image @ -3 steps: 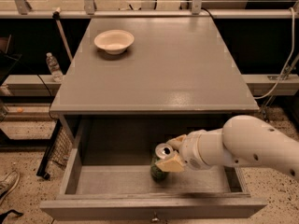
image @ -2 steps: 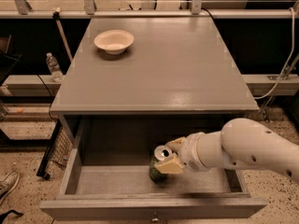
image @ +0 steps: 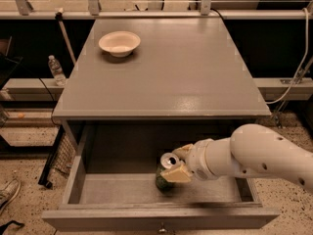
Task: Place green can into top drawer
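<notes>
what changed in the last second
The gripper, at the green can, has stayed in place in the open top drawer; the can is tilted. The fingers are opening to release it. The bowl, table and drawer have not moved.

**Open drawer: room on the left, arm across the right**

The top drawer (image: 76, 180) stands pulled out below the grey table (image: 186, 82). Its floor is bare left of the green can (image: 164, 181) — free room there. The gripper (image: 175, 164) is releasing the can at mid-drawer, and its white arm (image: 254, 155) crosses the right side, blocking it. The table's edge overhangs the drawer's back. On the tabletop, a cream bowl (image: 119, 43) occupies the far left corner.
</notes>
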Robot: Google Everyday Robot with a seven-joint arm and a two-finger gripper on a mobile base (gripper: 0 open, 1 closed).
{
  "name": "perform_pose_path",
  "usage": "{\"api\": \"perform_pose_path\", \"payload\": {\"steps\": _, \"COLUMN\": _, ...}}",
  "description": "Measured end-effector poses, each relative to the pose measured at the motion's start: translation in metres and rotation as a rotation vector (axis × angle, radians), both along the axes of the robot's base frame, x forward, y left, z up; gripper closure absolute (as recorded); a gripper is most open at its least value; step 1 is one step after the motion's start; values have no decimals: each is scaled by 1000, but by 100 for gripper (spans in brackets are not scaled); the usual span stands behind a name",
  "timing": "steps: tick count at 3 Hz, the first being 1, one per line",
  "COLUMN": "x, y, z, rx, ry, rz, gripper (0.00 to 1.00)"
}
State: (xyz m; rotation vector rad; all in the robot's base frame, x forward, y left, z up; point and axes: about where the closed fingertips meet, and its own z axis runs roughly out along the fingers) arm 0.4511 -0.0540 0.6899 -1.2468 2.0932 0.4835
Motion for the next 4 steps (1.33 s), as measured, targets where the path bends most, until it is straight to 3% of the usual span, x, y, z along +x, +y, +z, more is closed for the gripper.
{"api": "perform_pose_path", "payload": {"steps": 2, "x": -1, "y": 2, "z": 2, "rx": -3, "ry": -3, "rz": 5, "gripper": 10}}
{"api": "perform_pose_path", "payload": {"steps": 3, "x": -1, "y": 3, "z": 2, "rx": -4, "ry": -5, "rz": 8, "gripper": 0}}
{"api": "perform_pose_path", "payload": {"steps": 4, "x": -4, "y": -10, "z": 17, "rx": -26, "ry": -34, "rz": -7, "gripper": 0}}
